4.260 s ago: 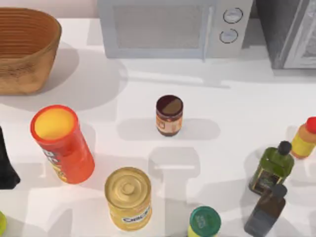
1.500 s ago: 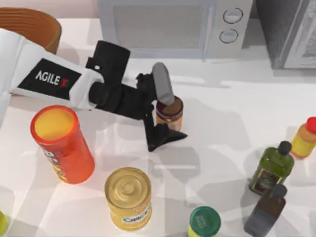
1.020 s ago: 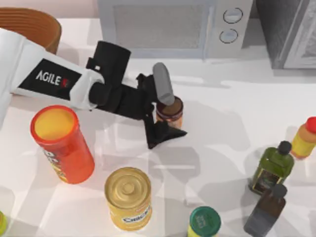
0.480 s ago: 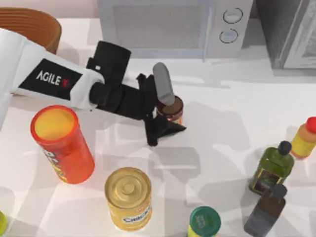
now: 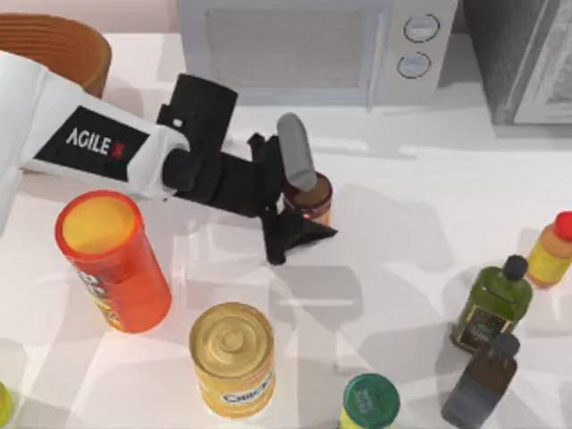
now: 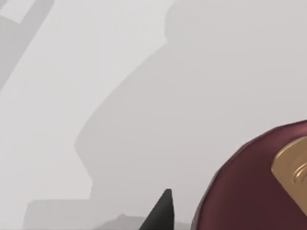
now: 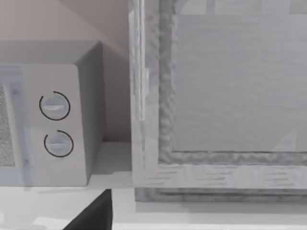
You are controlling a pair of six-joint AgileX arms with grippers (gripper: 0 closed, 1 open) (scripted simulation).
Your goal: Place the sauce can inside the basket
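The sauce can [image 5: 312,197], a small cylinder with a dark brown top, stands mid-table in front of the microwave. My left gripper [image 5: 307,207] reaches in from the left and is shut on the sauce can, one finger on its far side and one on its near side. The left wrist view has the can's dark top [image 6: 249,191] close by, beside a black fingertip [image 6: 160,214]. The wicker basket [image 5: 55,43] sits at the far left corner, partly hidden behind my left arm. A dark part of my right gripper [image 7: 93,214] faces the microwave.
A microwave [image 5: 313,49] and a grey cabinet [image 5: 527,54] line the back. A tall red-orange tube [image 5: 112,259] and a yellow gold-lidded can [image 5: 232,357] stand front left. A green-lidded jar [image 5: 369,402], two dark bottles [image 5: 492,304] and a yellow bottle [image 5: 551,250] stand at the right.
My left arm came in from the left and set its fingers around the sauce can. Over the last second the near finger closed in onto the can.
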